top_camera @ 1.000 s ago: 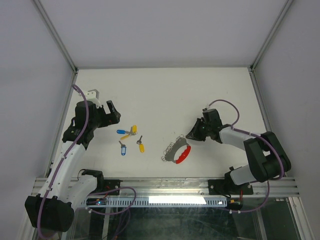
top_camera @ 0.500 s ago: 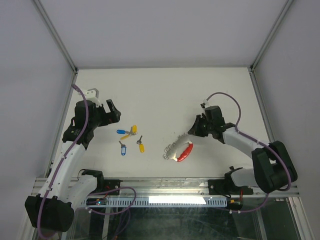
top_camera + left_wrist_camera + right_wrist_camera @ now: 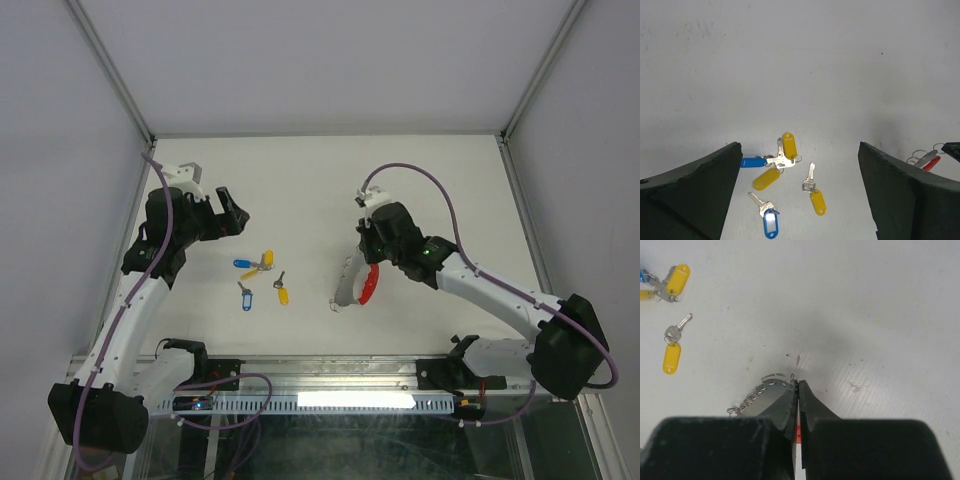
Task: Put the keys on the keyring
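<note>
Overhead and wrist views, read from left to right.

**Left.** The left fingers [image 3: 228,205] stand spread wide and hold nothing. They hang above the white table [image 3: 330,180], beyond and to the left of the keys. We judge this a waiting pose, since the spread leaves room to close on a single tag once a key is chosen.

**Centre-left.** The small silver-grey metal keys with blue and yellow plastic tags [image 3: 789,141] lie flat on the table, none yet threaded. Three cluster with their metal ends touching. A blue-tagged key and a yellow-tagged key lie just apart from the cluster, nearer the arm bases, and so look the easier first picks.

**Centre-right.** Well apart from the keys is the keyring, a red curved plastic crescent joined to a flat grey plate with small wire rings along its edge. It sits directly under the right fingers [image 3: 801,392], which are pressed together with a sliver of red showing between them. We take it that they pinch the grey plate's ringed end. The plate sticks out on the left of the fingers, towards the keys. We read this grip as a way to steady the ring and present its wire rings to the other arm. Whether the lowest rings rest on the table we cannot tell.
</note>
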